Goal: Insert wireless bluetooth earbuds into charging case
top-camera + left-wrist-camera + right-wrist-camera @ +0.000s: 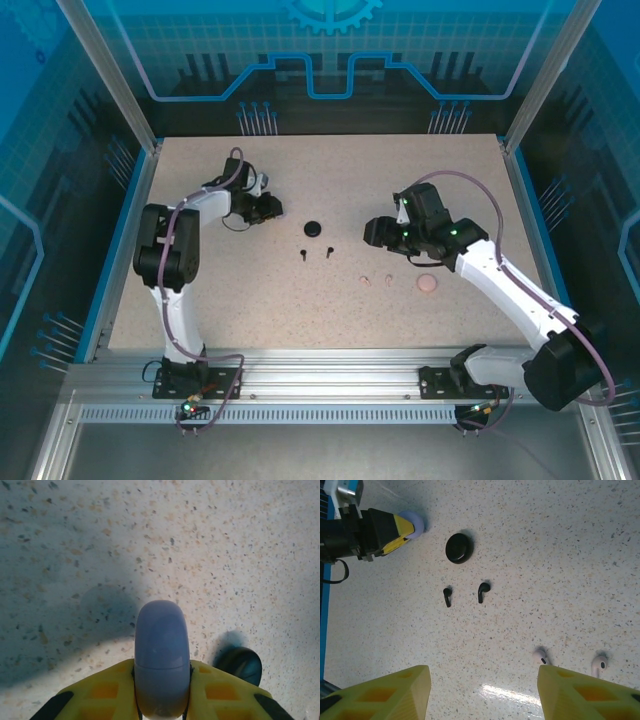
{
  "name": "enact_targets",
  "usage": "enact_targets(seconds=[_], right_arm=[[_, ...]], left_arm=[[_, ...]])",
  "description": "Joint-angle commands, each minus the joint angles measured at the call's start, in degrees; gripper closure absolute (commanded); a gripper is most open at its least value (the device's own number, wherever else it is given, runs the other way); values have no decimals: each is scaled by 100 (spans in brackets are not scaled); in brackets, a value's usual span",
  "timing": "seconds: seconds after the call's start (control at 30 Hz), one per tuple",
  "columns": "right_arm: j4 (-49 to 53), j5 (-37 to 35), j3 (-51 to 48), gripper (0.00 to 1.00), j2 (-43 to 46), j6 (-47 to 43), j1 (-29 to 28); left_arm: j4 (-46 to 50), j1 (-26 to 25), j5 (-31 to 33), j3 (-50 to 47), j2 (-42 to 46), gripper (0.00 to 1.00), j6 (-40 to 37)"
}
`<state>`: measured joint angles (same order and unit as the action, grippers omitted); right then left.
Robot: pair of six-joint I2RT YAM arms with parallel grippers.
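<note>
Operator: What is hidden or hard to read?

Spotter: Your left gripper (161, 680) clamps the lilac case (161, 640) between its yellow fingers (102, 692), which hide part of the case's sides from you. On the left wrist camera the black case (243, 662) sits just behind one finger, its lower edge cut off. From above, the pale pink earbuds (364, 281) are mere specks; you cannot tell stem from head there.

Operator: What does one camera give me that another doesn't?

Spotter: The top camera gives you the pink case (427, 284), just right of the pink pair. The right wrist camera gives you shapes. The black earbuds (447, 596) lie side by side near the black case, apart from it. The pink pair lies just beyond your right gripper (482, 680), whose fingers stand wide apart with nothing between them but bare table (485, 645).

Operator: And the count?

Spotter: You have three round cases: lilac, black, pink. Four earbuds, two black and two pale pink, all loose on the table.
</note>
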<state>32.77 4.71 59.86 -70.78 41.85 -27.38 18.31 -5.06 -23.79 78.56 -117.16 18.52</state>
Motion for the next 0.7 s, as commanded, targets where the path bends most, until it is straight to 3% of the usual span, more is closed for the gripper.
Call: enact_targets(seconds=[0.0,0.07,0.2,0.67], right_arm=[[60,-92,-63,40,169,60,-116],[104,-134,-57,38,201,67,-141],[253,-240,21,36,247,60,-154],[882,-672,284,25,414,-52,-155]], left_arm=[[823,127,-137,386,-282,86,-376],[963,161,-15,485,-371,73,-455],[1204,288,208,669,-437,60,-575],[1869,620,668,1261,253,26,-922]])
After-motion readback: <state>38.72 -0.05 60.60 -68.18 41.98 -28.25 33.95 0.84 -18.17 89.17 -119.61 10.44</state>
